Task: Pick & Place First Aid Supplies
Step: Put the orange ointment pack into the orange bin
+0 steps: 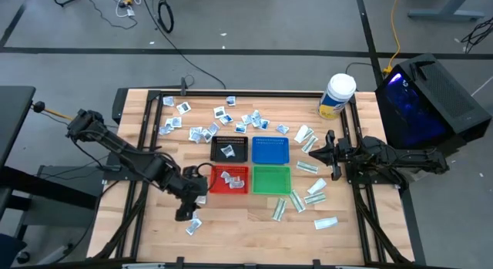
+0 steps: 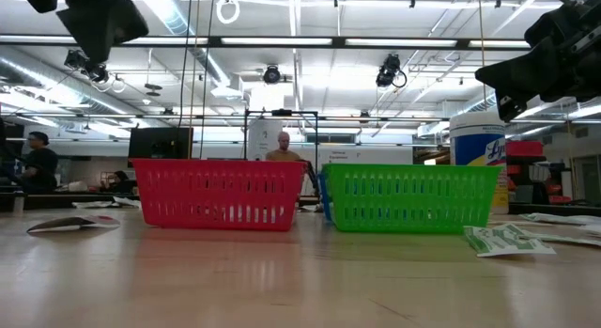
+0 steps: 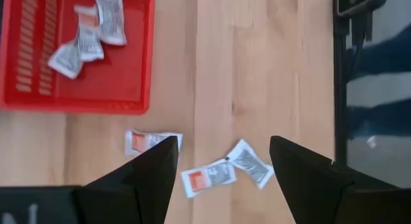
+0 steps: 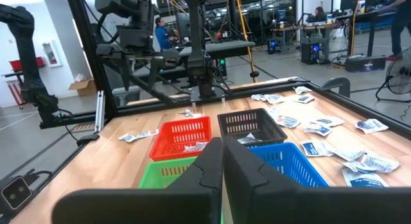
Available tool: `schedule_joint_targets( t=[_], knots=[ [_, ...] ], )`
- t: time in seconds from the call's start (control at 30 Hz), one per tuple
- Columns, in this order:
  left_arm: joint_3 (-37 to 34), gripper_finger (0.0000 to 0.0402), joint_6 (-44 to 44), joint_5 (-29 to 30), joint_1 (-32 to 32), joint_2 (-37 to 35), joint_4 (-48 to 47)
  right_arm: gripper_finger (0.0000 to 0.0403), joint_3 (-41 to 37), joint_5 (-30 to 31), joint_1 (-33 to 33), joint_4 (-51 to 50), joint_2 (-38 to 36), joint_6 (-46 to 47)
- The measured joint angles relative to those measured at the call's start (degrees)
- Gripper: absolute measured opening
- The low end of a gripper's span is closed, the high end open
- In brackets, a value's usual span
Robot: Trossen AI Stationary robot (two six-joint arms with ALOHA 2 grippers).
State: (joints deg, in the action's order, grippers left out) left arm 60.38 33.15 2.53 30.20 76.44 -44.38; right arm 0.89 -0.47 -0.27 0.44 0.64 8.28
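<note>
My left gripper (image 3: 221,144) hangs open above the table, just off the red tray's (image 3: 77,99) near left corner, with nothing between its fingers. Three small white packets with orange print lie flat on the wood below it: one (image 3: 152,141) beside one fingertip, two (image 3: 207,178) (image 3: 250,163) under the gap. In the high view this gripper (image 1: 187,211) is above those packets (image 1: 192,226). Three more packets (image 3: 87,38) lie in the red tray. My right gripper (image 4: 223,147) is shut and waits level at the table's right edge (image 1: 316,151).
Black (image 1: 229,148), blue (image 1: 270,150), red (image 1: 229,179) and green (image 1: 271,179) mesh trays stand together mid-table. Many squarish packets (image 1: 223,119) are scattered at the far side, and long white-and-green ones (image 1: 312,196) at the right. A white jar (image 1: 337,95) stands far right.
</note>
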Motion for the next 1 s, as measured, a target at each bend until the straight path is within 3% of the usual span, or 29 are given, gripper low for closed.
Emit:
schedule_joint_targets(
  t=[0.27,0.6,1.0],
  knots=[
    [0.0,0.0254,0.9,0.6,3.4,0.0,0.0,0.0018,0.0,0.0,0.0,0.0,0.0,0.0],
    [0.0,0.0254,-29.5,-2.1,7.0,0.0,-0.8,0.0018,0.0,0.0,0.0,0.0,0.0,0.0],
    [0.0,0.0254,-48.8,-2.4,7.4,0.5,-2.8,0.0018,0.0,0.0,0.0,0.0,0.0,0.0]
  ],
)
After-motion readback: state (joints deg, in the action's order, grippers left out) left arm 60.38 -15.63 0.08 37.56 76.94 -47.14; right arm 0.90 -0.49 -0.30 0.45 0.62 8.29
